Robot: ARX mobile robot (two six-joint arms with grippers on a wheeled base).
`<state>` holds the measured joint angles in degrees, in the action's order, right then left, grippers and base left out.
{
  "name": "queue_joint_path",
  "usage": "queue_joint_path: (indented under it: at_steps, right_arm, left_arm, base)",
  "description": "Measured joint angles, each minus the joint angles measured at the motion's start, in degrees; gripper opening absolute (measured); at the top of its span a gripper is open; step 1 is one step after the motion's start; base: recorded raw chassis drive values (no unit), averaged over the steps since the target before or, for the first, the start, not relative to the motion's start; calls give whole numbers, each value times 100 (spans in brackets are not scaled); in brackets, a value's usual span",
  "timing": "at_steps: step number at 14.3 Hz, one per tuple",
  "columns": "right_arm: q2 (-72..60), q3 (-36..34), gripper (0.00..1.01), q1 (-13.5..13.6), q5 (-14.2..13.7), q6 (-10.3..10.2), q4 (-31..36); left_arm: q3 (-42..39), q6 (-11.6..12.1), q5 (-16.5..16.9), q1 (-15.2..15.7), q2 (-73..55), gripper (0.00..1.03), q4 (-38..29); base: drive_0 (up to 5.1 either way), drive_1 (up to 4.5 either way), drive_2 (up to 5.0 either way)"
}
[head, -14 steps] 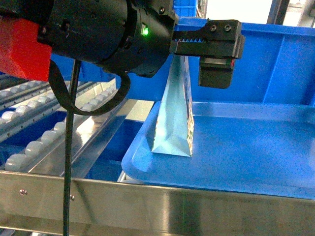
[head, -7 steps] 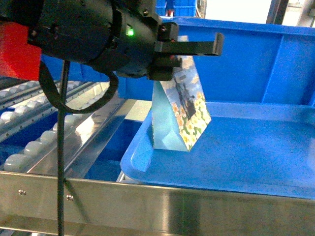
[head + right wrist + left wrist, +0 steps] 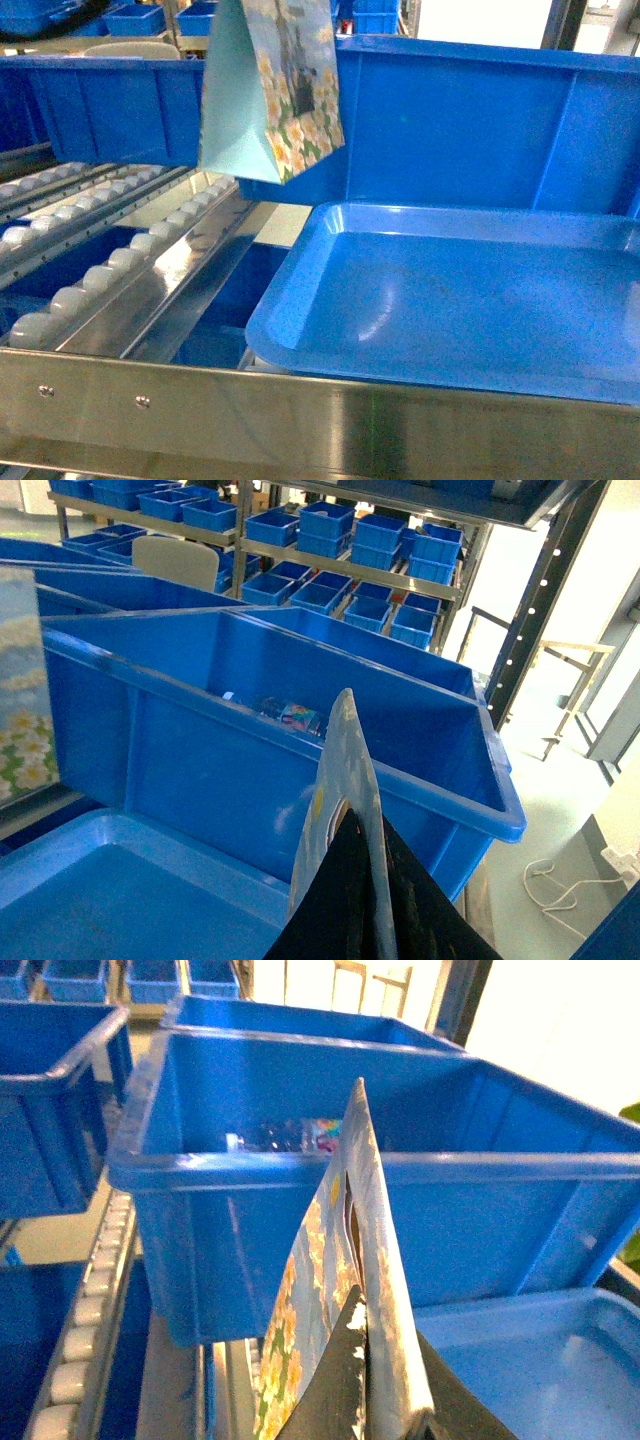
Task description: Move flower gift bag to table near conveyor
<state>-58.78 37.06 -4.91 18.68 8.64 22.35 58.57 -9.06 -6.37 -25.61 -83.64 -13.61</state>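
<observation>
Above the conveyor (image 3: pixel 100 270), the gift bag (image 3: pixel 270 90) now hangs lifted off the tray (image 3: pixel 450 300).

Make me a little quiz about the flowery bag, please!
1. Pick one. Where is the flower gift bag?
A. Standing on the blue tray
B. Hanging in the air
C. Lying inside a blue bin

2. True or false: the left claw pinches the bag's top edge.

3. Fill the gap: the rows of pale rollers left of the blue tray belong to the ___.

Key: 1 B. 2 True. 3 conveyor.
</observation>
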Motion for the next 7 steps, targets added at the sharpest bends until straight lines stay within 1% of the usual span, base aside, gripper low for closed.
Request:
queue_joint_path:
  at_steps: [1,3,5,6,7]
  right_arm:
    - [0,0,2,0,0,0,-2]
    - [0,0,2,0,0,0,0]
    - [0,0,2,0,0,0,0]
    - [0,0,2,0,0,2,0]
    - [0,0,2,0,0,0,0]
  left_arm:
    - [-81,-15,-61,46,197,2,37]
    - [-426,-164,-254,170,643,2,153]
    - [-662,-247,-466,264,901,2,138]
    - [-824,-254,-614,334,1029,2,22]
    - [-960,-278,-651,444,1161,2,24]
  base:
    - [0,0,0]
    - [0,0,0]
    - [0,0,0]
    - [0,0,0]
    - [0,0,0]
